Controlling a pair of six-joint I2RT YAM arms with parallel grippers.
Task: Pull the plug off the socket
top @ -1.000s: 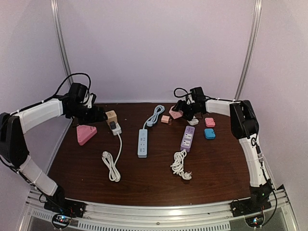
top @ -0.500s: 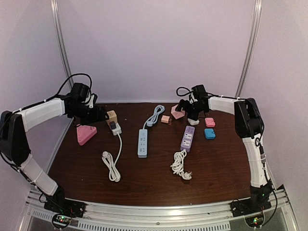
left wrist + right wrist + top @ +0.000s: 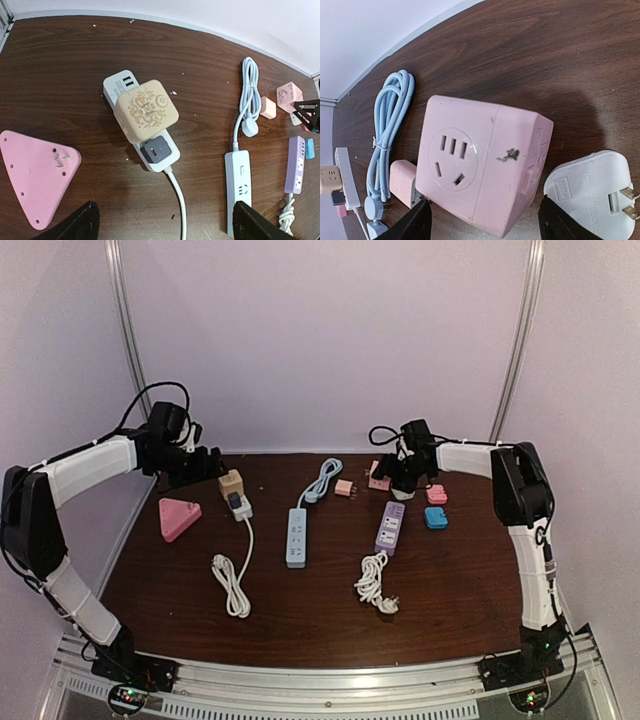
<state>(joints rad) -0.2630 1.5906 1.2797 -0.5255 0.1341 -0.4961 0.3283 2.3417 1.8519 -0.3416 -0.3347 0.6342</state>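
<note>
A pink cube socket (image 3: 480,160) sits tilted between the fingers of my right gripper (image 3: 485,220), which press on its two sides. A white plug (image 3: 590,192) lies loose on the table just right of the cube, its prongs bare. In the top view the right gripper (image 3: 395,475) is at the back of the table with the cube (image 3: 378,476). My left gripper (image 3: 165,225) hangs open above a beige cube adaptor (image 3: 146,111) plugged into a short white power strip (image 3: 162,152).
A pink triangular board (image 3: 178,517) lies at the left. A white strip with a blue cable (image 3: 297,536) and a purple strip (image 3: 390,527) lie mid-table. A small pink adaptor (image 3: 402,182) sits beside the cube. Pink (image 3: 436,494) and blue (image 3: 436,518) adaptors lie right.
The right gripper closed a little on the pink cube and shifted right with it, tilting it. The left gripper drew back a little from the beige adaptor.
</note>
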